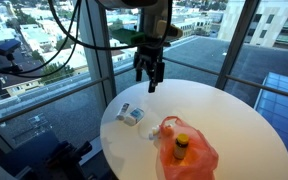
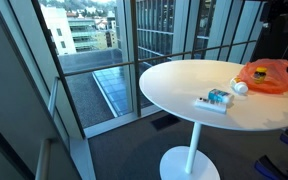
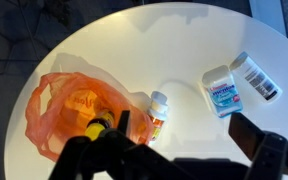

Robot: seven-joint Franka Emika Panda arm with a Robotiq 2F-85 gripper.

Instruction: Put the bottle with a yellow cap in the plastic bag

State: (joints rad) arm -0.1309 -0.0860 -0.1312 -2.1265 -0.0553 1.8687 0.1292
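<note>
The orange plastic bag (image 1: 196, 156) lies on the round white table (image 1: 234, 120), near its front edge. The bottle with a yellow cap (image 1: 181, 144) stands inside the bag's folds. In the wrist view the bag (image 3: 64, 105) is at the left, with the yellow cap (image 3: 93, 127) at its lower edge. The bag also shows in an exterior view (image 2: 269, 75). My gripper (image 1: 149, 76) hangs open and empty, high above the table's far side and apart from the bag. Its dark fingers frame the bottom of the wrist view (image 3: 179, 150).
A small white-capped bottle (image 3: 158, 110) lies right beside the bag. A blue-and-white container (image 3: 221, 92) and a white bottle (image 3: 256, 76) lie further off, near the table's edge (image 1: 131, 115). Glass walls and railings surround the table.
</note>
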